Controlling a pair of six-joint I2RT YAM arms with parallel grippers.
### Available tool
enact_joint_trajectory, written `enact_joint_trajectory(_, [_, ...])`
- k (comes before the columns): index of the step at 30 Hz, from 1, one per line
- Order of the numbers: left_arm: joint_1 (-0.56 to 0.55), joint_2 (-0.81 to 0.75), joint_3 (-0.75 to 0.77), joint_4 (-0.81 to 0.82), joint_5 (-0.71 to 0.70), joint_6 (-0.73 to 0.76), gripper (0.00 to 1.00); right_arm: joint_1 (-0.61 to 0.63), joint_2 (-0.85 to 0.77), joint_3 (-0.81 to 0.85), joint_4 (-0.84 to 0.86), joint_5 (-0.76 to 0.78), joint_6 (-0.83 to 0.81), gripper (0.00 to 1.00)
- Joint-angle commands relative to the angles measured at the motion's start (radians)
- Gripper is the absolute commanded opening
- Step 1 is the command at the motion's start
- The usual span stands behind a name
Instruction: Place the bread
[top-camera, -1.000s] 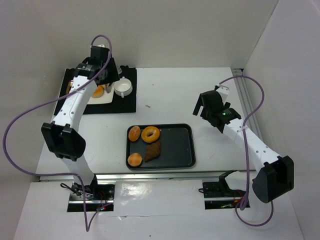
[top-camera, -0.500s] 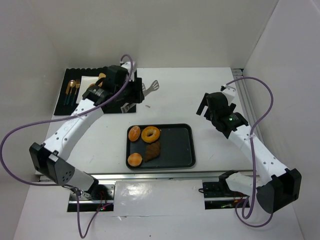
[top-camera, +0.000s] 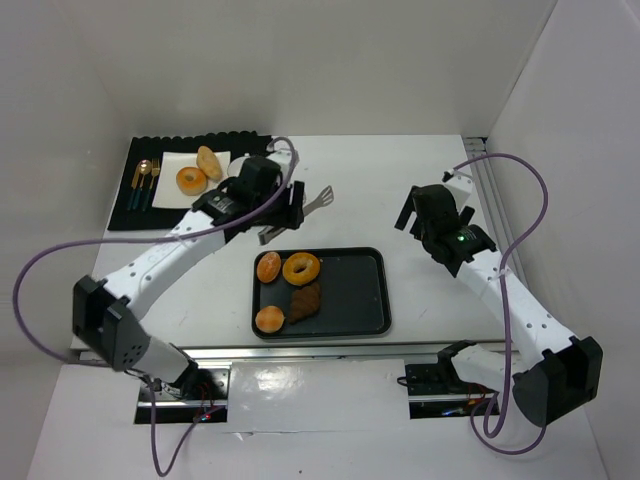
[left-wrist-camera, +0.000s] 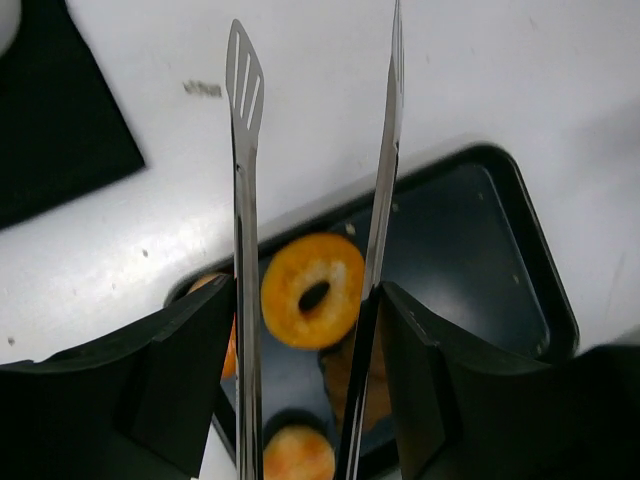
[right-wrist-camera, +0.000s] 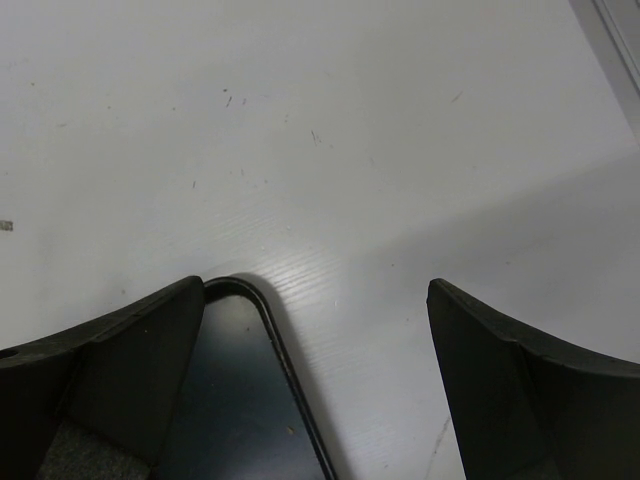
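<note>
White tabletop, walled in by pale panels, is occupied by a black tray, its left end filled with four bread pieces; just beyond the tray, metal tongs are clenched by the left gripper, the right gripper being held spread, empty.

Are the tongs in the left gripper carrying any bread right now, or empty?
Empty. In the left wrist view the tongs stand spread with nothing between the blades; the ring doughnut lies on the tray below.
</note>
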Motion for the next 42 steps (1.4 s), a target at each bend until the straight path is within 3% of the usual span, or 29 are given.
enact_joint_trajectory(1, [-0.015,0.139,0.134,0.156,-0.137,0.005,0.71,0.000,-0.008,0.000,0.042,0.032,-0.011,0.99])
enact_joint_trajectory(7, [-0.026,0.607,0.526,0.068,-0.527,-0.003,0.69,0.000,0.011,-0.009,0.033,0.031,0.009,0.99])
enact_joint_trajectory(13, [0.008,0.732,0.567,0.255,-0.630,0.081,0.68,0.000,0.031,0.000,0.012,0.040,0.028,0.99])
enact_joint_trajectory(22, [0.026,0.868,0.617,0.326,-0.587,0.169,0.68,0.000,0.064,-0.009,0.030,0.040,0.048,0.99])
enact_joint_trajectory(29, [0.068,0.967,0.729,0.200,-0.455,0.103,0.69,0.000,0.097,0.010,0.001,0.061,0.078,0.99])
enact_joint_trajectory(31, [0.068,0.978,0.729,0.200,-0.429,0.103,0.74,0.000,0.087,0.010,-0.008,0.061,0.087,0.99])
enact_joint_trajectory(35, [0.068,0.978,0.729,0.189,-0.405,0.112,0.95,0.000,0.075,0.010,-0.021,0.070,0.097,0.99])
enact_joint_trajectory(37, [0.068,0.965,0.729,0.174,-0.395,0.112,0.99,0.000,0.066,0.010,-0.021,0.070,0.097,0.99])
enact_joint_trajectory(42, [0.068,0.880,0.729,0.152,-0.386,0.102,0.99,0.000,0.084,0.037,-0.034,0.094,0.097,0.99])
